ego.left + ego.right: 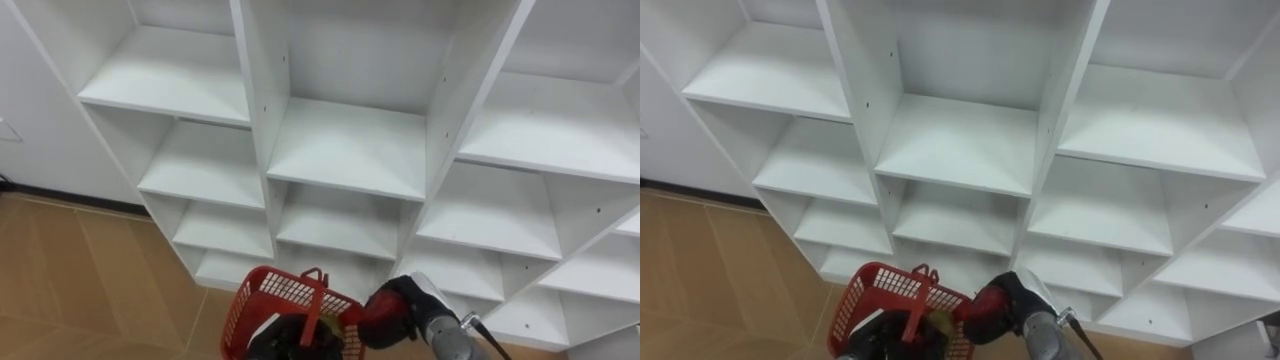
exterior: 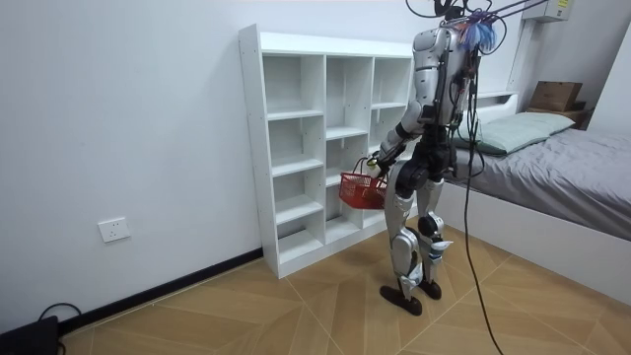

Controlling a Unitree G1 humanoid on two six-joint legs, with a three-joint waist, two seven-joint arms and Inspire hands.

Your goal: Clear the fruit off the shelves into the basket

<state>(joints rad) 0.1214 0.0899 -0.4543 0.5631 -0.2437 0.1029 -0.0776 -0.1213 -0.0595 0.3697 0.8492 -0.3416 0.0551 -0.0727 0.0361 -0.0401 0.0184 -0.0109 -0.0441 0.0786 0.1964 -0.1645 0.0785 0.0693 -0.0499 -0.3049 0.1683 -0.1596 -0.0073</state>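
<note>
Left eye, closet (image 1: 350,150): white, with open compartments in rows and columns.
Left eye, basket (image 1: 262,295): red with mesh walls, low in the frame before the closet's bottom shelves and above the wooden floor (image 1: 80,270).
Left eye, left robot hand (image 1: 285,340): dark, fingers curled round the basket's upright handle.
Left eye, right robot hand (image 1: 412,298): just right of the basket, fingers closed at the basket's rim.
Right eye, basket interior: a small yellow-green thing (image 1: 940,322) beside the handle; cannot tell what it is.
Room view, robot: stands upright facing the closet, with a bed (image 2: 572,168) behind it. The basket hangs between robot and closet.
</note>
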